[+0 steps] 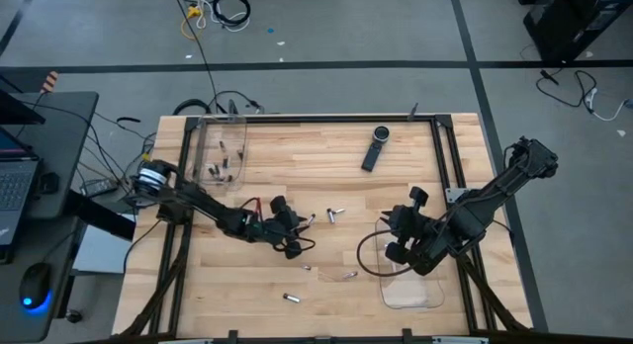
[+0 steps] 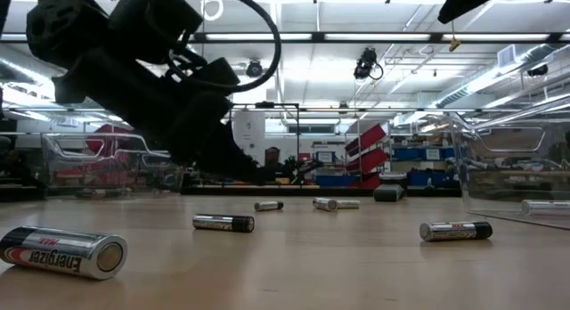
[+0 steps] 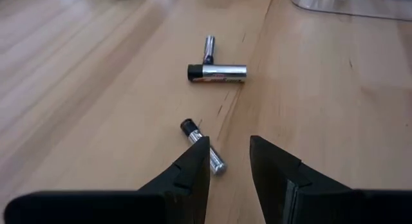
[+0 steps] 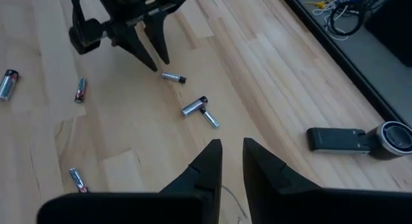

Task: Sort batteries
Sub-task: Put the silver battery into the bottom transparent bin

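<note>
The left gripper (image 3: 228, 163), fingers apart, hovers beside a thin battery (image 3: 202, 145) lying on the desk (image 3: 96, 89). It should centre across that cylinder before closing, since it will likely roll. The right gripper (image 4: 232, 153), slightly parted, waits over its clear bin (image 1: 413, 290).

The worktop (image 1: 326, 151) is of pale wooden planks edged by a black metal frame (image 1: 440, 166), standing on a grey floor (image 1: 376, 28) crossed by dark tape lines. Loose cables (image 1: 220, 6) lie on the floor at 12 o'clock from the worktop, and a dark side desk (image 1: 61, 156) bearing a laptop (image 1: 14, 181) stands at 9 o'clock. In the low view the room behind shows fluorescent strip ceiling lights (image 2: 374, 36) and shelving with blue bins (image 2: 423, 154).
</note>
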